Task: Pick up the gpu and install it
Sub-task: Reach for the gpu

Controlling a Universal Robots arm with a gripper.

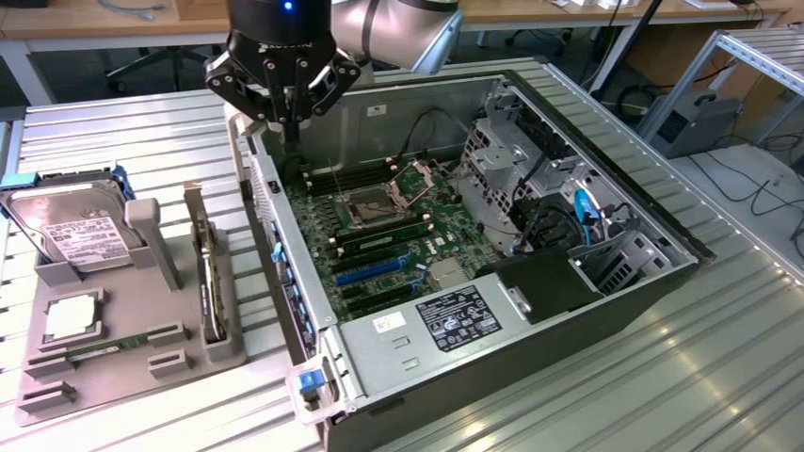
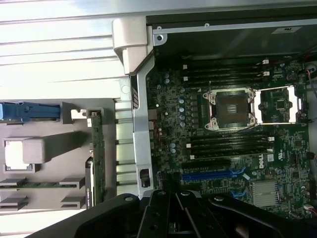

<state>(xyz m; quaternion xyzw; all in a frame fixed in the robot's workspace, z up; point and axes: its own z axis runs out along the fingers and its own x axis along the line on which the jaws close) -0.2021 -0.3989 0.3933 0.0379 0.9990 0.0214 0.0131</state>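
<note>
The gpu (image 1: 209,282) is a thin dark card standing on edge in a slot of the grey holder (image 1: 113,363), with its silvery bracket at the far end. The wrist view shows its top edge (image 2: 96,148) beside the case wall. My gripper (image 1: 292,139) hangs over the far corner of the open computer case (image 1: 528,311), above the motherboard (image 1: 377,226) near the case's wall on the exterior view's left. Its fingers are shut with nothing between them, and it is well apart from the gpu. In the wrist view the gripper (image 2: 174,210) shows at the bottom edge, by the case wall.
The holder also carries a silver hard drive (image 1: 75,231), a processor chip (image 1: 70,315) and a green memory stick (image 1: 113,344). Inside the case are the CPU socket (image 1: 377,198), drive cages (image 1: 503,160) and cables. All of it stands on a ribbed metal table (image 1: 628,395).
</note>
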